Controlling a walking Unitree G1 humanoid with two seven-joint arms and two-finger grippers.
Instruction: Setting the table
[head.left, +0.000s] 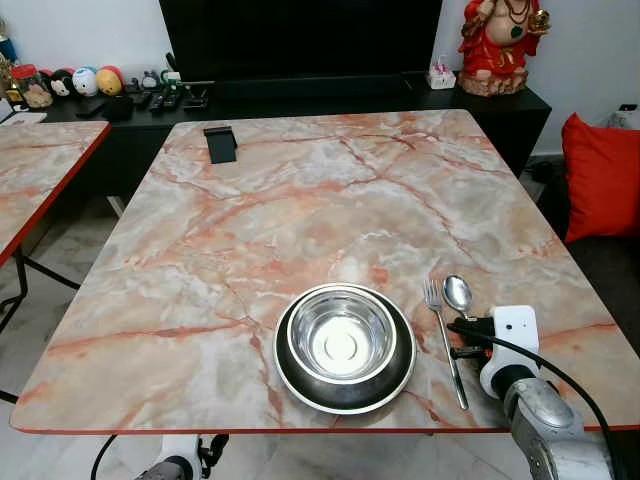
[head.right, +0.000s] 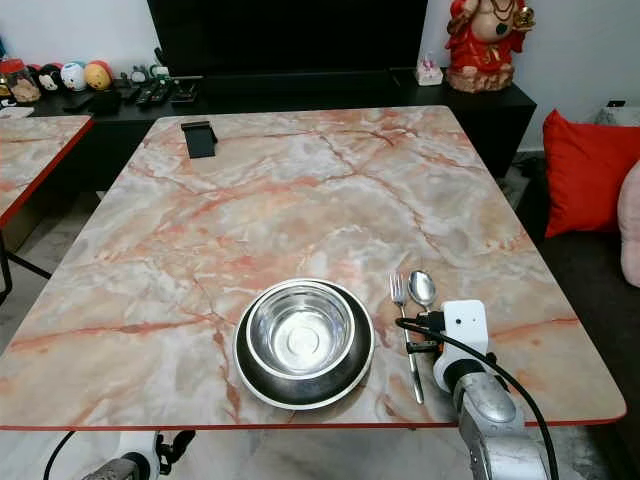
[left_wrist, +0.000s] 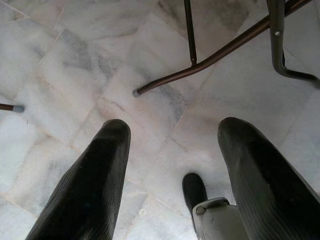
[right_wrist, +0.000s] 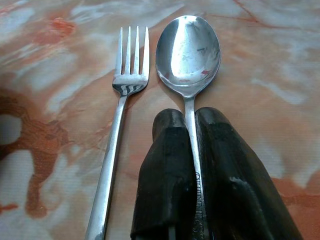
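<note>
A steel bowl (head.left: 341, 335) sits inside a dark plate (head.left: 292, 375) near the front edge of the marble table (head.left: 300, 210). To its right lie a fork (head.left: 441, 330) and a spoon (head.left: 458, 294), side by side. My right gripper (right_wrist: 189, 122) is shut on the spoon's handle, low at the table top, with the spoon bowl (right_wrist: 188, 52) sticking out past the fingertips and the fork (right_wrist: 120, 115) just beside it. My left gripper (left_wrist: 172, 135) hangs open below the table over the floor.
A black phone stand (head.left: 220, 143) sits at the table's far left. A second marble table (head.left: 40, 160) stands to the left. A black TV cabinet (head.left: 300, 95) with a red statue (head.left: 495, 45) is behind, and a red cushion (head.left: 603, 175) lies to the right.
</note>
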